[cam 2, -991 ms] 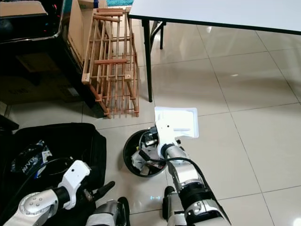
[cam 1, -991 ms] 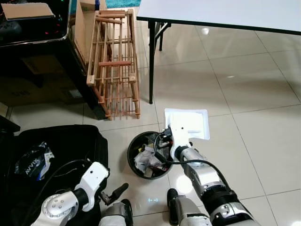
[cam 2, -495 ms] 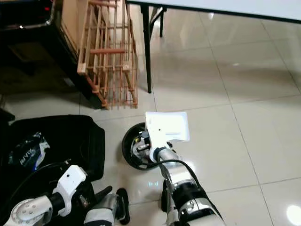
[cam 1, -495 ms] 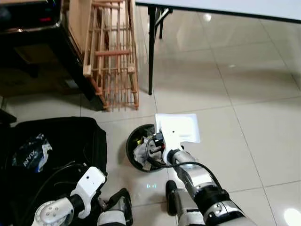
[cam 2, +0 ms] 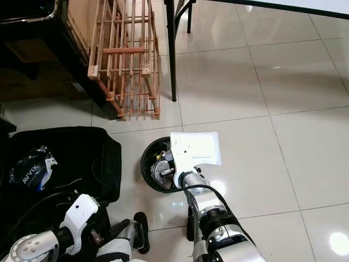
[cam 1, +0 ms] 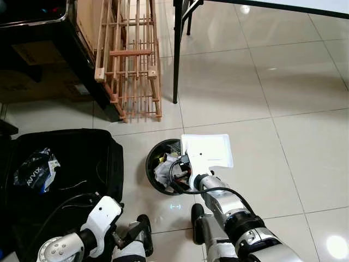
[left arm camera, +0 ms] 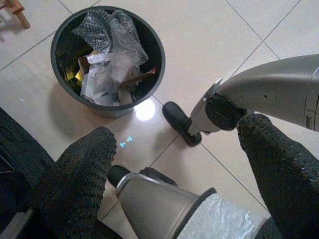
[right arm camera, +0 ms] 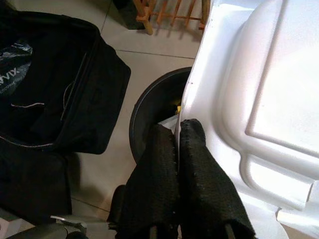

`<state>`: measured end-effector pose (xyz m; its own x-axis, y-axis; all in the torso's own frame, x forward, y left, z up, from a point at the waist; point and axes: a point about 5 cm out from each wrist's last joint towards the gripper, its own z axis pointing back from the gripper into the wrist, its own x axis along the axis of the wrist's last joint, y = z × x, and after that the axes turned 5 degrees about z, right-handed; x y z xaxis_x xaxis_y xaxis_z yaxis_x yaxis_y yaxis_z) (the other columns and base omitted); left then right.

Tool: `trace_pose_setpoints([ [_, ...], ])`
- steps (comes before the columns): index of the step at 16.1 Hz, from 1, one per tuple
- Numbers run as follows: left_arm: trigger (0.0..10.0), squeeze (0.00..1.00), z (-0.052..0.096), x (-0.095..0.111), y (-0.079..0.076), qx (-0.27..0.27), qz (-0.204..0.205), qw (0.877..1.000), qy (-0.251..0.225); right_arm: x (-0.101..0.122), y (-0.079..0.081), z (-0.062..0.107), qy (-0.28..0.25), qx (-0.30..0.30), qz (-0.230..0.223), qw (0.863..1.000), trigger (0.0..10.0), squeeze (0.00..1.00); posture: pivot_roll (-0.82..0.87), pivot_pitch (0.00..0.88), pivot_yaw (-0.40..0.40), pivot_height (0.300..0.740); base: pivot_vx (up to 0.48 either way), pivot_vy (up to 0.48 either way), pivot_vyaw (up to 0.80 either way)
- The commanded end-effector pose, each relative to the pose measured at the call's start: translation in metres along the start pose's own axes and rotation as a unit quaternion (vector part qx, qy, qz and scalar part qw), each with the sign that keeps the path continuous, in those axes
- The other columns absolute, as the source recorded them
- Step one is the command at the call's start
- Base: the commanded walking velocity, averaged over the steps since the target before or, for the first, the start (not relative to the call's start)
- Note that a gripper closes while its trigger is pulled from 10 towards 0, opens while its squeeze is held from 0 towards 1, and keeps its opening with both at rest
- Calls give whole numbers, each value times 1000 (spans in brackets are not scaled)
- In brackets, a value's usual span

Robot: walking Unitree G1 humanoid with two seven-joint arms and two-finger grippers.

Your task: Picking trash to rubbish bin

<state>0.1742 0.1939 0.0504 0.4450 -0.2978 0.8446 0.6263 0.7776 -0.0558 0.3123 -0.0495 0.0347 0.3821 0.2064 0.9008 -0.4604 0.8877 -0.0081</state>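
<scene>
One piece of trash is in play: a white moulded plastic tray (cam 1: 208,151), flat and rectangular, held by the right pincer (cam 1: 191,161) at the edge of the round black rubbish bin (cam 1: 151,169). In the left eye view the tray lies level, mostly over the pale floor tiles (cam 1: 262,98) to the right of the bin, with only its near-left corner at the rim. Compared with a second ago the whole picture has slid, so the head camera has moved; against the bin, the tray has come lower and nearer to me, but it is still held, so I judge the drop has not yet begun. The bin is already crowded with crumpled paper and wrappers (cam 1: 163,173). An open black bag (cam 1: 82,158) lies on the floor to the left, a dark printed packet (cam 1: 34,170) inside it, and a wooden slatted rack (cam 1: 131,60) leans behind, next to a black table leg (cam 1: 176,60).

Little differs in the right eye view: tray beside and partly over the bin, right arm reaching forward.

From the left wrist view, the left pincer (left arm camera: 179,164) hangs low with its fingers (left arm camera: 82,174) spread wide and empty, looking down on the full bin and the robot's own foot.

From the right wrist view, the two black fingers (right arm camera: 167,184) are pressed together on the tray's thin edge, the bin's rim just beyond. The tray looks wider than the free space in the bin, so tilting it in edge-first seems the likely need.
</scene>
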Motion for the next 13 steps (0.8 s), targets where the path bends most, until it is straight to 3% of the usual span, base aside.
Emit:
trace_pose_setpoints([
  [1,10000,0,1,-7,-3,-2,7,1000,15,-14,5,1,26,7,-4,1000,10000,0,193,409,16,740,0,0,0],
  [5,10000,0,0,-8,-3,-3,8,1000,16,-27,7,2,59,6,0,998,10000,0,189,399,14,740,0,0,0],
  [8,10000,0,-2,-8,-4,-5,7,1000,18,-23,16,-2,56,28,-2,998,10000,0,191,389,17,740,0,0,0],
  [13,10000,0,-1,-11,-2,-1,4,1000,26,-17,31,-4,34,70,-66,995,10000,0,200,390,17,740,0,0,0],
])
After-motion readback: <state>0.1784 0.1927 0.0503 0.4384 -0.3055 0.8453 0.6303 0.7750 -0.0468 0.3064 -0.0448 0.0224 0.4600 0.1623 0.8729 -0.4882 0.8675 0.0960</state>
